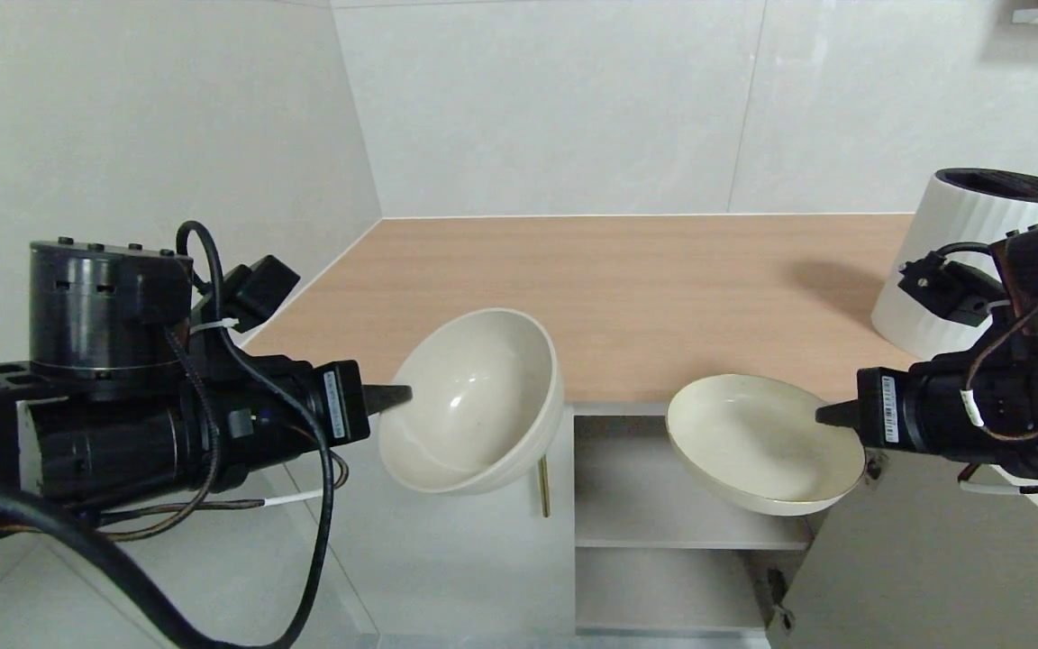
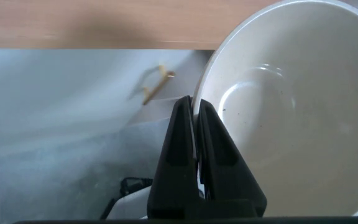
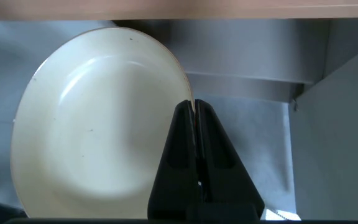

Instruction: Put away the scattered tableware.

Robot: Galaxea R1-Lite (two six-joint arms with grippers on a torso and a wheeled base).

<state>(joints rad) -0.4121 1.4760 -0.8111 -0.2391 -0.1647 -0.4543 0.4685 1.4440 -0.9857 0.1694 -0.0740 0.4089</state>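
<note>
Now | left end effector (image 1: 402, 394) clamps tilted bowl (image 1: 474, 406) | right end effector (image 1: 822, 415) clamps tilted plate (image 1: 753, 442)

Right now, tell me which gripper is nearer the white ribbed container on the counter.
Right. The right gripper, gripping the plate, sits just before the container; the left gripper, gripping the bowl, is far off leftward.

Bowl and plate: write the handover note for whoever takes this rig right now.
Left tool: shut on the rim of the bowl, which hangs tilted in the air by the counter edge.
Right tool: shut on the rim of the plate, in the air before the open cabinet under the counter.
Done: both pieces are off the counter.
Left: set both down, probably on a cabinet shelf, and release.
</note>
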